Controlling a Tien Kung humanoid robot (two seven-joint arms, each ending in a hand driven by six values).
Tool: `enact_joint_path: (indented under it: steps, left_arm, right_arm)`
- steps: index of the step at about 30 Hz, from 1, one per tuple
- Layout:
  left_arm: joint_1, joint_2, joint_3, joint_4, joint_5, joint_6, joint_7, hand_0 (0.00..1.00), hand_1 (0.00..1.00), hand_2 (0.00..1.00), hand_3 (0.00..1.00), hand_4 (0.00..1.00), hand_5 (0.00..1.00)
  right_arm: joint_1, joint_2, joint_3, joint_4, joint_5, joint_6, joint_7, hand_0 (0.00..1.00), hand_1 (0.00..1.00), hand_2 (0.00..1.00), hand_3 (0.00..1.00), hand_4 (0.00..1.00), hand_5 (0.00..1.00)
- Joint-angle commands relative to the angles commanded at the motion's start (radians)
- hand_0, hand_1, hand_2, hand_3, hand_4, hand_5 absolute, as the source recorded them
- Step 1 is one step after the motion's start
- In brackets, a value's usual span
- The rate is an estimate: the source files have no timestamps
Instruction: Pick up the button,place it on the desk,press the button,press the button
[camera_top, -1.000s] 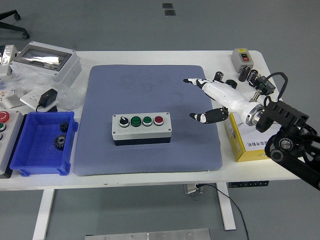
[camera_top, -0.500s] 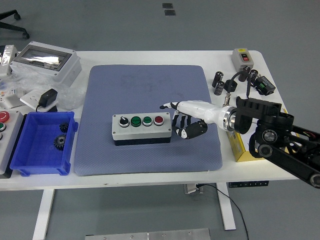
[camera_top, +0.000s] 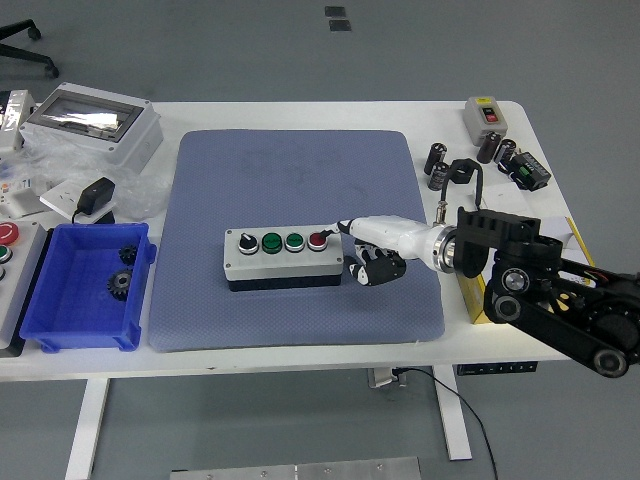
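The button box (camera_top: 284, 257) is set at the middle of the blue mat (camera_top: 296, 235). The right hand (camera_top: 372, 247) is held at the box's right end, one finger stretched to the red button (camera_top: 318, 240), the other fingers curled, nothing grasped

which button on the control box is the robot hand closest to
The red button, rightmost on the box. The right robot hand reaches it with one extended finger; the two green buttons and black knob sit further left.
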Motion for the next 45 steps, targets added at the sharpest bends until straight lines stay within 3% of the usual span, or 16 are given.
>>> enact_joint_path:
  steps: [16, 26, 32, 45]
  left_arm:
    - [-0.001, -0.001, -0.001, 0.002, 0.003, 0.0, -0.004, 0.514, 0.471, 0.468, 0.668, 0.002, 0.002]
    - [0.001, -0.002, 0.002, 0.006, 0.0, 0.002, -0.008, 0.514, 0.471, 0.468, 0.667, 0.002, 0.002]
    - [0.0, 0.0, -0.002, 0.007, 0.005, -0.001, -0.008, 0.514, 0.47, 0.468, 0.667, 0.002, 0.002]
    - [0.004, 0.001, -0.001, 0.005, 0.004, -0.005, -0.002, 0.513, 0.47, 0.467, 0.668, 0.002, 0.002]
  right_arm:
    - [0.042, 0.018, -0.096, -0.012, -0.072, -0.044, -0.059, 0.006, 0.096, 0.166, 0.866, 0.158, 0.026]
    - [0.083, 0.005, -0.133, 0.005, -0.099, -0.035, -0.08, 0.004, 0.09, 0.161, 0.839, 0.178, 0.028]
    - [0.128, 0.0, -0.169, 0.007, -0.093, -0.031, -0.076, 0.002, 0.089, 0.158, 0.838, 0.195, 0.026]
    - [0.132, 0.006, -0.157, 0.006, -0.082, -0.07, -0.037, 0.002, 0.084, 0.157, 0.834, 0.198, 0.019]
